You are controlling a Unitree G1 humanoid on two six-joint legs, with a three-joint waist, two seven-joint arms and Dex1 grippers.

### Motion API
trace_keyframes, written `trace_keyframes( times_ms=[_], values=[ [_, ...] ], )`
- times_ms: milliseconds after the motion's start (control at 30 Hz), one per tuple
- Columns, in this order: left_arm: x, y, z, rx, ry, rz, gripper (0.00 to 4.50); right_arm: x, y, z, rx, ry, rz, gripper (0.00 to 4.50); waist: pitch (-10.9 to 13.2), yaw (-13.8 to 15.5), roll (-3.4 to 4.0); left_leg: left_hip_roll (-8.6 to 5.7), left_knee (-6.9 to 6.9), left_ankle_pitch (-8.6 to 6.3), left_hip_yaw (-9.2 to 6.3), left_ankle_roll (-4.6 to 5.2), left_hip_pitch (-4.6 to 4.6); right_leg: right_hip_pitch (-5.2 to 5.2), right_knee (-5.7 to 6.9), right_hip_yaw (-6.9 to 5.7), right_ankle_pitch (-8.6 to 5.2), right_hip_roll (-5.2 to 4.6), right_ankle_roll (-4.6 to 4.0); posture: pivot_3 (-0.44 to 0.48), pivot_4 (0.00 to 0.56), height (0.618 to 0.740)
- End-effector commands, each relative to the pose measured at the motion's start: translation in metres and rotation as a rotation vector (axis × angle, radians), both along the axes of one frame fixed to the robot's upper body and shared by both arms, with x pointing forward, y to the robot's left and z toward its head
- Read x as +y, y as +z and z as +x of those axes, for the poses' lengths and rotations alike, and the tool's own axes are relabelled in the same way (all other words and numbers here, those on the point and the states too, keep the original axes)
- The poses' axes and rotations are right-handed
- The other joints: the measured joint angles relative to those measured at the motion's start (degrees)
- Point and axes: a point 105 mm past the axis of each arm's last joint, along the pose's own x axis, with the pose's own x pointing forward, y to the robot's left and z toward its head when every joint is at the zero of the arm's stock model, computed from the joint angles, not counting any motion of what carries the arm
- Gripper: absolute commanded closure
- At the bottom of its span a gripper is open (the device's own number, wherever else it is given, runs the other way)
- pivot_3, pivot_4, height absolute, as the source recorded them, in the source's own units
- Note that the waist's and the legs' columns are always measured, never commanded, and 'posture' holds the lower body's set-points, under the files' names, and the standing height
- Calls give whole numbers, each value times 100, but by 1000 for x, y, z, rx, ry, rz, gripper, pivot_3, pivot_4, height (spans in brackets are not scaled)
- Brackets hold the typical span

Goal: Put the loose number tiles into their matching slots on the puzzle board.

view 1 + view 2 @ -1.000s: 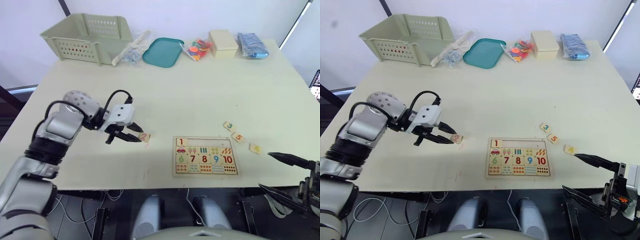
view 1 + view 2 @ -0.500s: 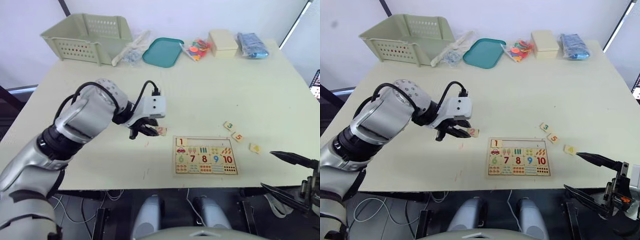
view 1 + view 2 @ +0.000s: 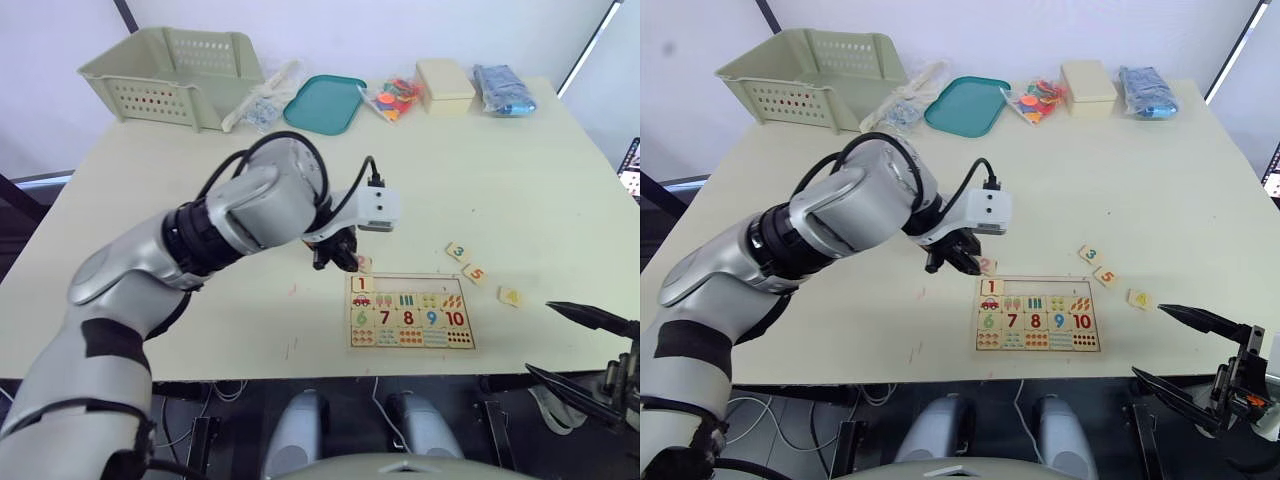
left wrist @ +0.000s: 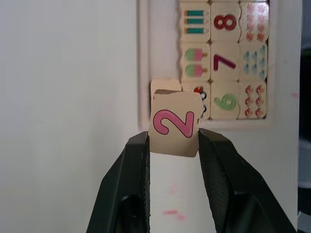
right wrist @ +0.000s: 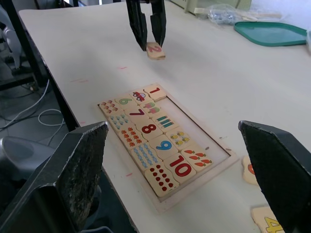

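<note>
- The left gripper has its 2 black fingers pinched on the side edges of the 2 tile — the tile juts out past the fingertips, digit up.
- That tile hangs just off the puzzle board, at the corner where the 1 tile sits.
- Tiles 3, 5 and 4 lie loose on the table, beside the board's right end.
- The right gripper is spread wide and empty — near the table's front edge, well apart from the board.
</note>
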Motion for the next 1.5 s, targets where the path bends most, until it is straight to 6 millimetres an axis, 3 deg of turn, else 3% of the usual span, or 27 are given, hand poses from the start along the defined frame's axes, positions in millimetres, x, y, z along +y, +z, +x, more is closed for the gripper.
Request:
trace_keyframes(
  times_ms=[33,400,1500],
  values=[
    [-14,0,-4,-25,42,15,3459,0,5,-2,-36,-5,-13,0,0,1,0,0,0,0,0,0,0,0,0,0,0,0,0,0,150,740],
    [-39,-17,-9,-34,166,-11,3459,0,4,-4,-37,-16,-11,0,0,5,3,0,0,0,-1,0,0,0,0,2,0,-1,1,0,150,740],
    [-47,-43,-3,-73,266,-49,3459,2,3,-8,-37,-39,-9,0,0,9,5,-2,-1,0,0,0,0,-1,0,4,2,-2,-11,0,150,740]
  ],
)
